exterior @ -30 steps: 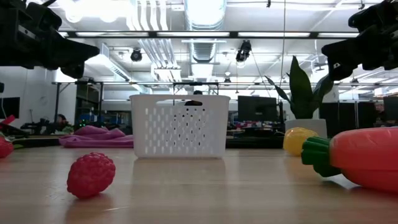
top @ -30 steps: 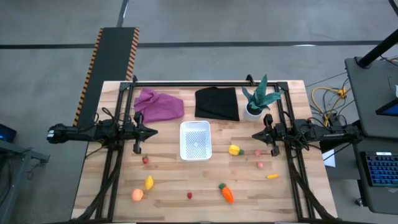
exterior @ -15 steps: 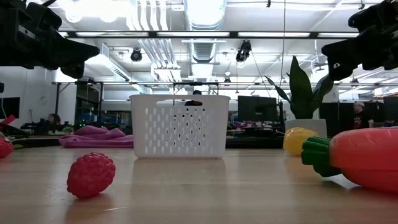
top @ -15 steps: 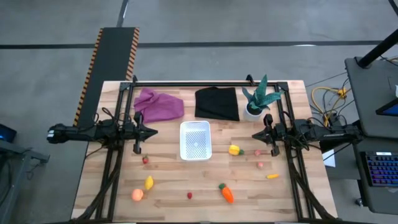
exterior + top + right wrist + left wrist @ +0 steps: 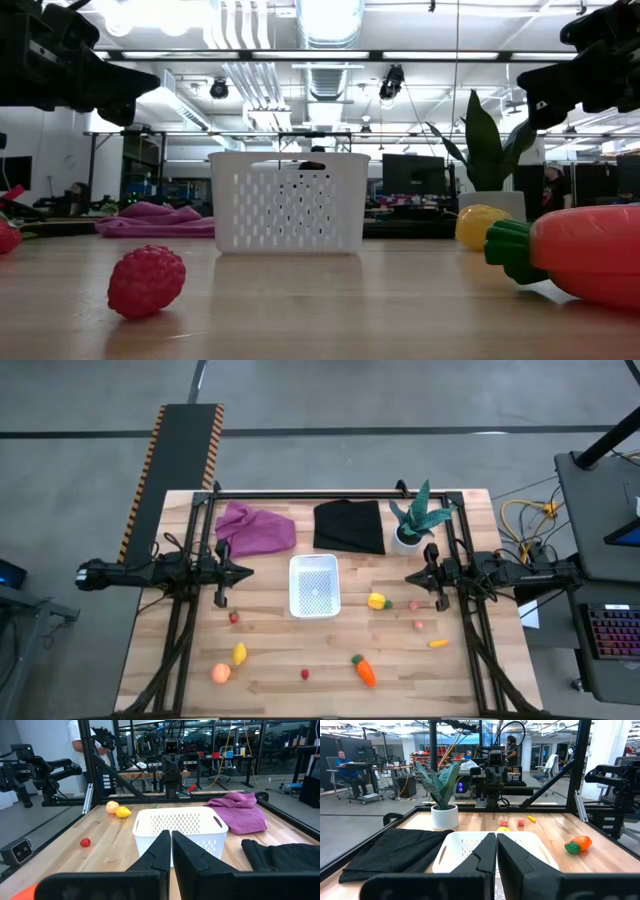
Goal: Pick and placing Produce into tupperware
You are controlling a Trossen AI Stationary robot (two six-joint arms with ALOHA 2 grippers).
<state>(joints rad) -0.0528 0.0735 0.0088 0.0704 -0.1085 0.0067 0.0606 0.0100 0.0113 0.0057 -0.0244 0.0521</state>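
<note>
The white tupperware [image 5: 314,586] stands in the middle of the table, its bottom on the wood. The produce lies loose around it. An orange carrot [image 5: 364,670] lies near the front edge. One yellow pepper [image 5: 376,601] is right of the tub, and a lemon lies front left beside an orange peach [image 5: 221,672]. Small red berries [image 5: 304,674] [image 5: 234,617] [image 5: 417,625] are scattered about. My left gripper [image 5: 250,571] hovers shut at the left, pointing level at the tub. My right gripper [image 5: 408,577] hovers shut at the right, also pointing at the tub. Both show shut in the wrist views [image 5: 496,836] [image 5: 170,834].
A purple cloth [image 5: 255,527], a black cloth [image 5: 349,525] and a potted plant [image 5: 415,520] sit along the far edge. A small yellow-orange piece [image 5: 437,643] lies at the right. Black frame rails run down both table sides. People move in the room behind.
</note>
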